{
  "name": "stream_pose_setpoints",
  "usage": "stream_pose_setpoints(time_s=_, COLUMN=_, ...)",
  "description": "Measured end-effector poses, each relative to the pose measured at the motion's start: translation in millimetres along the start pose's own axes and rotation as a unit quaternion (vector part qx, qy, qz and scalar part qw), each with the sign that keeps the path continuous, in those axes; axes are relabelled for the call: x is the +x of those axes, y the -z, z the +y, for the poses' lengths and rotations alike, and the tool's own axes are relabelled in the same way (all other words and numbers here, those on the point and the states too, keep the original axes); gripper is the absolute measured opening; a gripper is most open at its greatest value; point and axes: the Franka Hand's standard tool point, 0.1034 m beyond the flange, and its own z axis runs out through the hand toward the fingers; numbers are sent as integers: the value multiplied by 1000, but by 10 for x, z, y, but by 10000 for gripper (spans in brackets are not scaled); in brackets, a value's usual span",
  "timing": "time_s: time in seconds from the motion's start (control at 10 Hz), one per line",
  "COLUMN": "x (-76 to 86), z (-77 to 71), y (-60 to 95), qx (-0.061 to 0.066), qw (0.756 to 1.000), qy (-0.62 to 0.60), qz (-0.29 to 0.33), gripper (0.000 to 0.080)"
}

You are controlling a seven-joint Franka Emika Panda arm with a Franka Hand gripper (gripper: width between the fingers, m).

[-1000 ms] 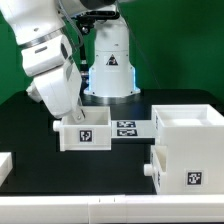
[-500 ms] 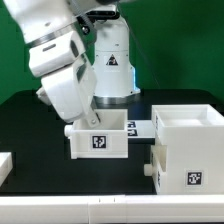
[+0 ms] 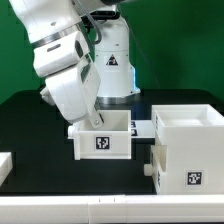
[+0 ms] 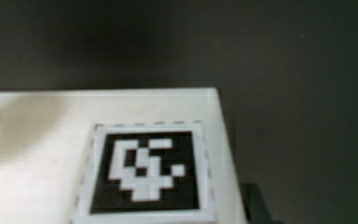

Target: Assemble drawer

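Observation:
The white housing of the drawer stands at the exterior view's right, with a tag on its front. A knobbed tray front sticks out low on its left side. My gripper reaches down into the second white tray and is shut on its wall, so the fingertips are hidden. This tray sits left of the housing with a small gap between them. In the wrist view the tray's white face and its black-and-white tag fill the lower left of the frame, blurred.
The marker board lies flat on the black table between the held tray and the housing, partly covered. A white block sits at the exterior view's left edge. The robot base stands behind.
My gripper and the tray have moved toward the exterior view's right and nearer the camera, closing on the housing. The housing has not moved.

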Motion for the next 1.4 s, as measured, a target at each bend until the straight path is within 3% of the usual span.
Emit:
stream_pose_setpoints(time_s=0.5, x=143, z=79, y=-161, qx=1, qw=1000, qy=12, qz=10, gripper=38)
stream_pose_setpoints(time_s=1.1, x=113, z=57, y=-203, qx=3, qw=1000, qy=13, qz=13, gripper=38)
stream_pose_setpoints(time_s=1.2, x=77, z=103, y=-197, qx=-18, qw=999, qy=45, qz=4, gripper=38)
stream_pose_setpoints(time_s=1.4, x=100, z=94, y=-226, qx=-23, qw=998, qy=51, qz=1, gripper=38)
